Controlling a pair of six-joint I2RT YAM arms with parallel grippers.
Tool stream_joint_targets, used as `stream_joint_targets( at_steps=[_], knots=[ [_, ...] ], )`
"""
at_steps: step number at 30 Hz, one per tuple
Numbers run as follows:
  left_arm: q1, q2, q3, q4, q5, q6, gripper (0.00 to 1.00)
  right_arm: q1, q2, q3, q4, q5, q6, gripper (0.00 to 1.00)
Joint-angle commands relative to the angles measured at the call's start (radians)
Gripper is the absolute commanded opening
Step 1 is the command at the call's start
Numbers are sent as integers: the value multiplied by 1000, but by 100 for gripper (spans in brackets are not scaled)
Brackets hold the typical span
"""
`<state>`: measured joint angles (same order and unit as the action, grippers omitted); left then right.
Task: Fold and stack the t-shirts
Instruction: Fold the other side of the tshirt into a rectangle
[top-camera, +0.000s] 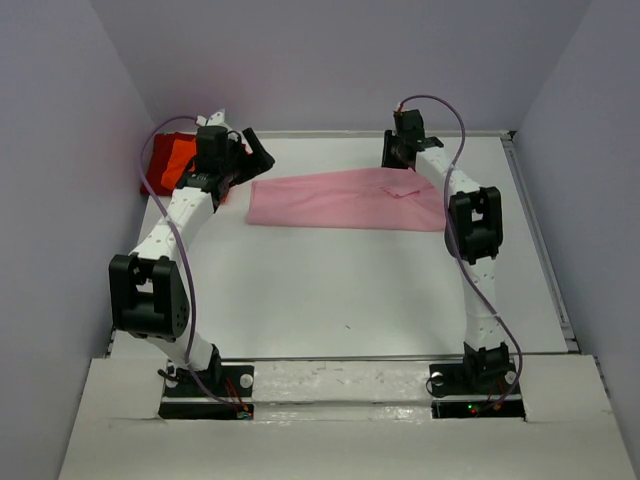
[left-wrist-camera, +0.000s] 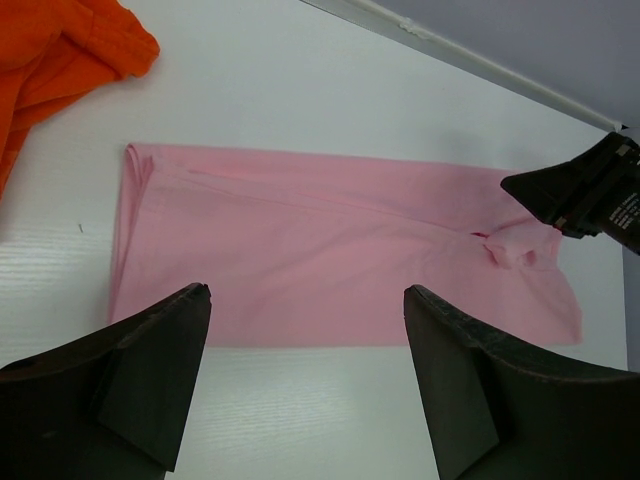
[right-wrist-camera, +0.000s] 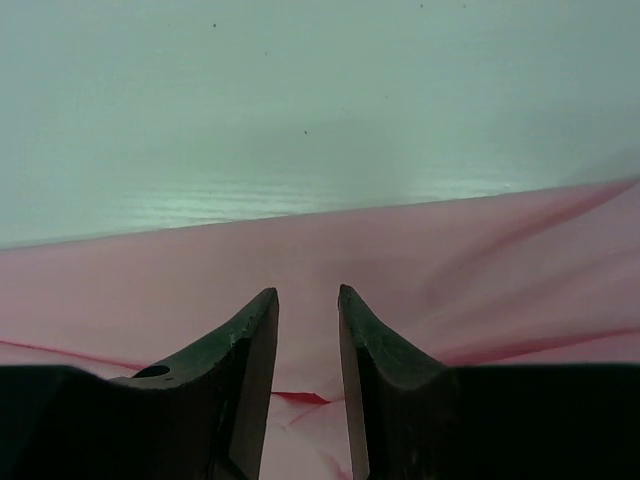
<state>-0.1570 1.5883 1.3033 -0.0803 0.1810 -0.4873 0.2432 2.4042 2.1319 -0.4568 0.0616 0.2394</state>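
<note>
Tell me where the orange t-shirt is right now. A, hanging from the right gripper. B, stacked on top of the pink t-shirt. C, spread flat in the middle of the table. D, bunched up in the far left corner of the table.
D: the orange t-shirt lies crumpled in the far left corner with the dark red t-shirt, apart from the pink t-shirt, which stretches across the far middle.

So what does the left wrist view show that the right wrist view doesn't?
Only the left wrist: the orange t-shirt bunched at a corner, the folded outline of the pink t-shirt, and the left hand with fingers wide apart. Only the right wrist: the fingers of the right hand close up, a narrow gap between them. Both: the pink t-shirt on the white table, and the right hand, at the left wrist view's edge.
</note>
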Motion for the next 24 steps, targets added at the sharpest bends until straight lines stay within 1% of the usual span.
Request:
stream_joint_targets(
  at_steps=[1,3,8,10,12,20,24],
  knots=[
    [2,-4,1,40,37,0,87,15,-159,-106,-11,17,0,37],
    [7,-2,2,40,41,0,87,15,-218,-237,23,11,8,37],
    [13,7,1,43,55,-5,86,25,-327,-365,41,-17,8,37],
    [11,9,2,43,55,-5,86,36,-352,-424,62,-26,0,37],
    [11,2,-1,43,51,-4,86,36,-370,-450,64,-35,8,38],
    [11,-4,-1,44,52,0,86,71,-338,-552,95,-51,38,38],
    [11,-4,-1,45,55,0,86,71,-307,-553,99,-36,44,38]
  ],
)
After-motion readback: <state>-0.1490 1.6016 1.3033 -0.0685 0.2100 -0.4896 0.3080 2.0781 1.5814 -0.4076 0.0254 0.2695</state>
